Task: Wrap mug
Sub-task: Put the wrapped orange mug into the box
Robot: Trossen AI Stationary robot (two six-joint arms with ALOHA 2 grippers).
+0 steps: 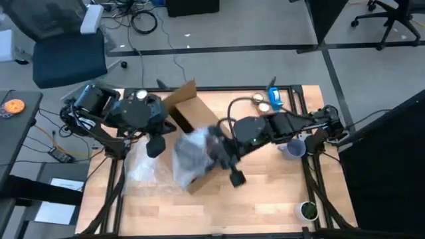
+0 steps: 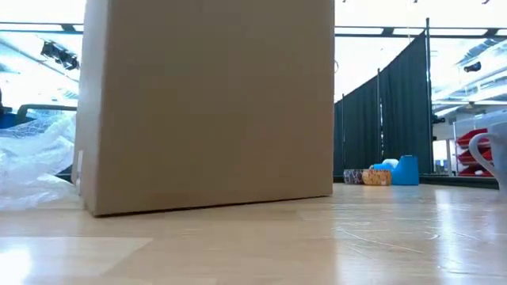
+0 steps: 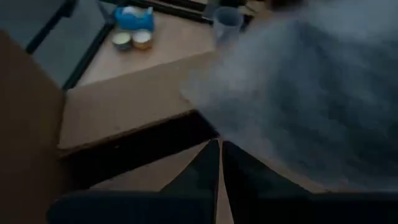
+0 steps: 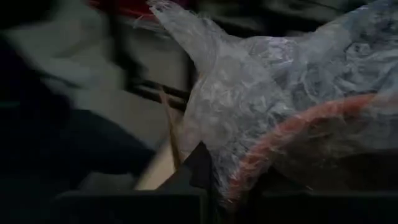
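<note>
A bundle of bubble wrap (image 1: 190,156) hangs over the open cardboard box (image 1: 184,109) at the table's middle. In the right wrist view a red-orange curved rim (image 4: 280,140) shows through the wrap (image 4: 261,87). My right gripper (image 1: 218,154) is shut on this bundle. My left gripper (image 1: 156,146) hovers shut at the box's left side, its fingertips (image 3: 221,165) over a box flap (image 3: 130,106), holding nothing. A pale mug (image 1: 292,147) stands apart on the table's right. My right gripper holds the bubble-wrap bundle at its right side (image 4: 214,165), pinched between the two fingers, coming level from the table's right. Several layers of wrap are bunched there. The bundle is lifted over the box opening, and the rest of the wrap spreads away from the fingers.
A loose sheet of bubble wrap (image 1: 143,169) lies on the table left of the box, also seen in the low view (image 2: 32,162). A blue tape dispenser (image 1: 273,99) and small tins (image 1: 260,103) sit at the far right. A small pot (image 1: 307,210) stands near the front right corner.
</note>
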